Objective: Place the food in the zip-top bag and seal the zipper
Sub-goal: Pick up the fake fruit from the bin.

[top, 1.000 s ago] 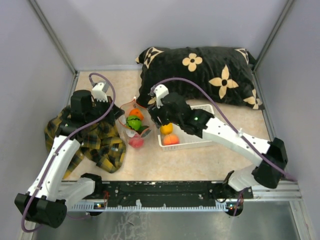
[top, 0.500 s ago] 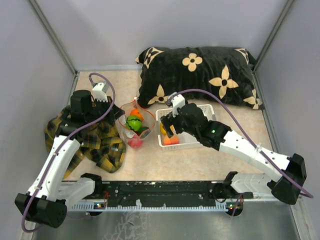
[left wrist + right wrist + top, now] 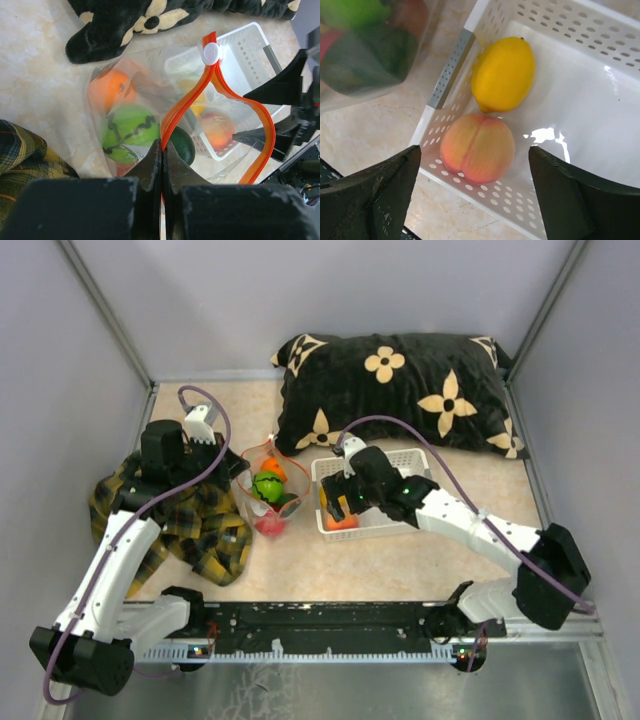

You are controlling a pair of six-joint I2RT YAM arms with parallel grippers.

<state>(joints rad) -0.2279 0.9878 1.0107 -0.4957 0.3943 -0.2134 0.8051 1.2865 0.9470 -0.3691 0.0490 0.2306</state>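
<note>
The left hand (image 3: 161,150) is clenched on the zipper (image 3: 187,97) of the zip-top bag (image 3: 147,67), which stands open on the tabletop (image 3: 40,75) holding the orange fruit (image 3: 106,90), striped green fruit (image 3: 129,131) and dark green fruit (image 3: 182,145). The right hand (image 3: 474,150), spread wide, hovers over the peach fruit (image 3: 477,148) and yellow fruit (image 3: 503,74) in the white basket (image 3: 580,100) just beside the bag.

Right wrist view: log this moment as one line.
left tool: shut on zipper | right tool: open above peach | peach, lemon: in basket | bag: open, fruit inside

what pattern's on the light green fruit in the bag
The round light green toy fruit has wavy black stripes, clearest in the left wrist view.
</note>
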